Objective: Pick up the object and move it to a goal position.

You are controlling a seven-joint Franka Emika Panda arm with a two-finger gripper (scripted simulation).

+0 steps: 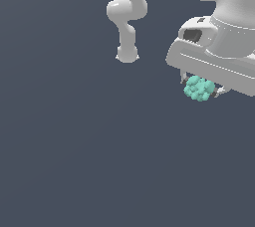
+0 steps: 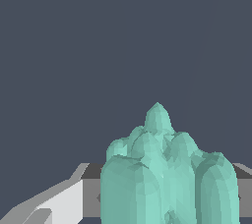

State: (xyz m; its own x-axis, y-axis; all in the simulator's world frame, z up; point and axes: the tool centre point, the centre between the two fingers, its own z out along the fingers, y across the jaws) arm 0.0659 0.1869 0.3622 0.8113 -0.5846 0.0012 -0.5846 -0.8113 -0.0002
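Note:
The object is a small teal knobbly cluster (image 1: 199,89). It sits between the two short fingers of my white gripper (image 1: 201,89) at the exterior view's right, under the wide gripper body. The fingers close against its sides. In the wrist view the teal cluster (image 2: 165,174) fills the near part of the picture, with a grey finger (image 2: 54,201) beside it. No surface shows touching the cluster from below.
The arm's white links and round base (image 1: 127,54) stand at the upper middle of the exterior view. The background is a plain dark blue-grey ground (image 1: 74,146). No goal marker shows.

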